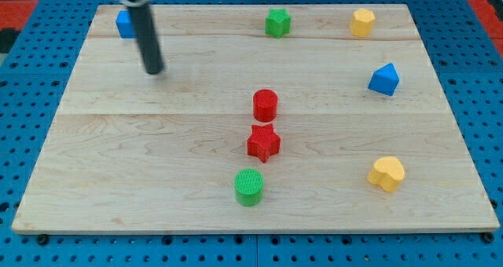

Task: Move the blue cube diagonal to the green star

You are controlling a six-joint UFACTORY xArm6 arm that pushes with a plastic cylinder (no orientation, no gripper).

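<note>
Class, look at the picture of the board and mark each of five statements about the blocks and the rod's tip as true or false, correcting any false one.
1. My tip touches the red cylinder. False: it stands far off toward the view's left, nearer the blue cube.
2. The green star lies near the view's top edge. True.
3. The red star sits just below the red cylinder. True.
4. The green cylinder lies in the view's top right corner. False: it is near the bottom, about mid-width.
5. Two yellow blocks lie on the view's right side. True: one at top, one lower.
</note>
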